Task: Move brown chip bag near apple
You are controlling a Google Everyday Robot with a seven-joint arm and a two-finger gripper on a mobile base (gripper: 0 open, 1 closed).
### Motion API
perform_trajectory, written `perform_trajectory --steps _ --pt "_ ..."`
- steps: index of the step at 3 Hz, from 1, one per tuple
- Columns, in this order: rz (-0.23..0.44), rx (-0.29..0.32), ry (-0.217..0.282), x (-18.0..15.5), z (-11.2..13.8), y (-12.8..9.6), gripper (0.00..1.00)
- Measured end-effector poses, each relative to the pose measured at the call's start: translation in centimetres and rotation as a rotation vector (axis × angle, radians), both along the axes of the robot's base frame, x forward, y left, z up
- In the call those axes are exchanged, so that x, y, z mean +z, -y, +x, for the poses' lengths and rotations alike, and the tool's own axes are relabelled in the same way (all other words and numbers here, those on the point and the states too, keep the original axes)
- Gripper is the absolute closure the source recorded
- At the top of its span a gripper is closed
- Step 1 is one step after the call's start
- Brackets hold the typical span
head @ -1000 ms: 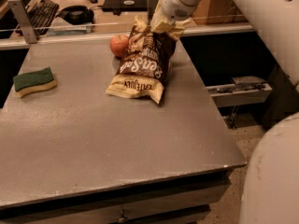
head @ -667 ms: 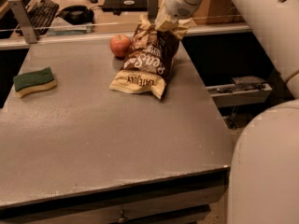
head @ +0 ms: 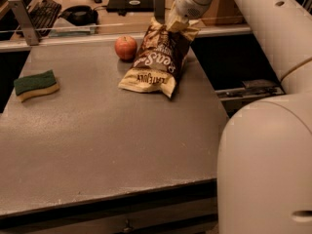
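Note:
The brown chip bag (head: 157, 57) lies slanted at the far side of the grey table (head: 97, 145), its pale lower end on the surface and its upper end raised. The gripper (head: 176, 24) is at the bag's upper end, partly open and opening at its pale yellow top edge. The red-orange apple (head: 126, 48) stands just left of the bag, about a finger's width from its side. The fingers themselves are mostly hidden by the bag's crumpled top.
A green-and-yellow sponge (head: 35, 85) lies at the table's left edge. A glass rail with a metal post (head: 22, 19) runs along the far edge; a keyboard, headphones and laptop sit behind it. The robot's white arm (head: 273, 130) fills the right side.
The gripper and the bag have shifted slightly to the right and away, with the bag's lower end dragged along the table. The apple and sponge have not moved.

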State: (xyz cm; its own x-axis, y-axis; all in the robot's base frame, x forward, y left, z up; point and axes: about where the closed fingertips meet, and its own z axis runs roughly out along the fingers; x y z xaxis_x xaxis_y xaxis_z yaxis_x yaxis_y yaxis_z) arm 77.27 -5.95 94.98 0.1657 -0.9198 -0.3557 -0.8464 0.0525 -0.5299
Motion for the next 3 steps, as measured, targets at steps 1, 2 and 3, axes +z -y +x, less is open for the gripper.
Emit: perform_trajectory --steps 1,2,3 --pt "0.001 -0.005 -0.001 -0.2 0.9 0.11 0.39" --pt "-0.001 0.008 -0.009 -0.48 1.14 -0.36 0.15" --pt "0.0 0.019 -0.011 -0.4 0.99 -0.57 0.0"
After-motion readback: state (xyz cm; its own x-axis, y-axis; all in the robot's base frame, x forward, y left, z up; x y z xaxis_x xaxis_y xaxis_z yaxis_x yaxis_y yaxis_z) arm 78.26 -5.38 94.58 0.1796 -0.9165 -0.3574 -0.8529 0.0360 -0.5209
